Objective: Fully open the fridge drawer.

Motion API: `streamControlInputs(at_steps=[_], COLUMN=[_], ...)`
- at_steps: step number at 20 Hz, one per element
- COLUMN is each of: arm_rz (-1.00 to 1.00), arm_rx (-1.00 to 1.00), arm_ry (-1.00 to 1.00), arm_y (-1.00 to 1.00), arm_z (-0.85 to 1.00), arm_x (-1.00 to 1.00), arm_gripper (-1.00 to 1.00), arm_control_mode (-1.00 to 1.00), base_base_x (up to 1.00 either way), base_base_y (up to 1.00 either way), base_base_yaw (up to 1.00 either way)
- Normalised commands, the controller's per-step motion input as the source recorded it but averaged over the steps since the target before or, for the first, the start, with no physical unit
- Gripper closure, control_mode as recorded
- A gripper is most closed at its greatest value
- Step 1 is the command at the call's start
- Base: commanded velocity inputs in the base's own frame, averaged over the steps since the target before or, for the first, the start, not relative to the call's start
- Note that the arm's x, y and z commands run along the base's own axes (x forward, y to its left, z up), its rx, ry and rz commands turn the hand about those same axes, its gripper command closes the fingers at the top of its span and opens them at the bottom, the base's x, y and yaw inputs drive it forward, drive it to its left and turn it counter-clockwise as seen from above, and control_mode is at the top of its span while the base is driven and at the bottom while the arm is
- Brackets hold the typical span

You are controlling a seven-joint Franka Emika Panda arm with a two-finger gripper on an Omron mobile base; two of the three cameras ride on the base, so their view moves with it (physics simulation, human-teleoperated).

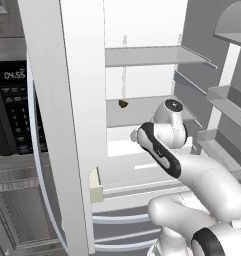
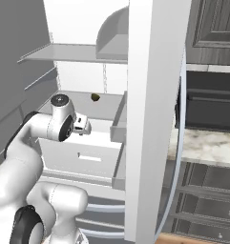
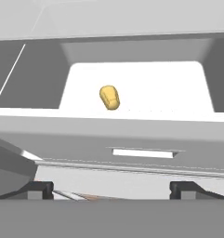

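Gripper (image 3: 111,188) jaws spread, empty. Fridge drawer (image 3: 132,135) handle slot (image 3: 142,153) lies just ahead, slightly above, long axis across the jaws.

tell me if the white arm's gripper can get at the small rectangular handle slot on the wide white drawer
Probably yes: the open gripper faces the handle slot on the white fridge drawer, with nothing between them.

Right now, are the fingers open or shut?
Open. In the hand view the two fingers stand far apart, with nothing between them, below the drawer's handle slot.
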Motion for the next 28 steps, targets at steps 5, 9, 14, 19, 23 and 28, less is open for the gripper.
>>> streamControlInputs(at_steps=[5, 9, 14, 19, 23, 28], arm_rz=[0.00, 0.00, 0.00, 0.00, 0.00, 0.00], arm_rx=[0.00, 0.00, 0.00, 0.00, 0.00, 0.00], arm_ry=[0.02, 0.03, 0.04, 0.01, 0.00, 0.00], arm_y=[0.04, 0.00, 0.00, 0.00, 0.00, 0.00], arm_z=[-0.05, -0.04, -0.22, -0.23, -0.14, -0.16], arm_x=[0.30, 0.33, 0.27, 0.24, 0.22, 0.16], arm_gripper=[-1.00, -1.00, -1.00, -1.00, -1.00, -1.00], arm_control_mode=[-1.00, -1.00, -1.00, -1.00, -1.00, -1.00], base_base_x=[0.00, 0.00, 0.00, 0.00, 0.00, 0.00], base_base_y=[0.00, 0.00, 0.00, 0.00, 0.00, 0.00], base_base_yaw=[0.00, 0.00, 0.00, 0.00, 0.00, 0.00])
